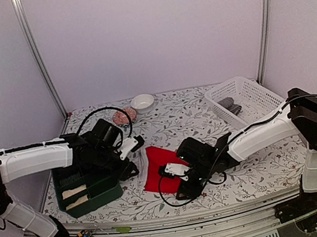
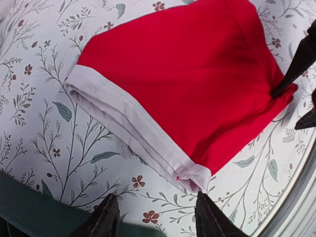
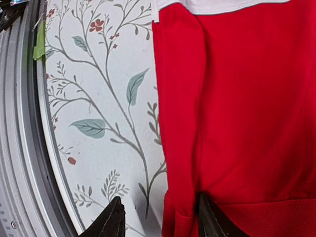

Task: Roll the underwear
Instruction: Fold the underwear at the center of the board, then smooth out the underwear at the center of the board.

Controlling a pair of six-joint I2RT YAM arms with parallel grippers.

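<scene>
Bright red soft underwear (image 1: 157, 169) with white waistband (image 2: 129, 124) lies flat on the floral cloth (image 1: 195, 118), left gripper (image 2: 155, 210) spread empty by a waistband corner, right gripper (image 3: 160, 212) spread astride the far hem (not clamped yet), so I'd pinch evenly and roll straight.

Readable text, labels, brands, numbers, signs: I am finding none in any of my views.
</scene>
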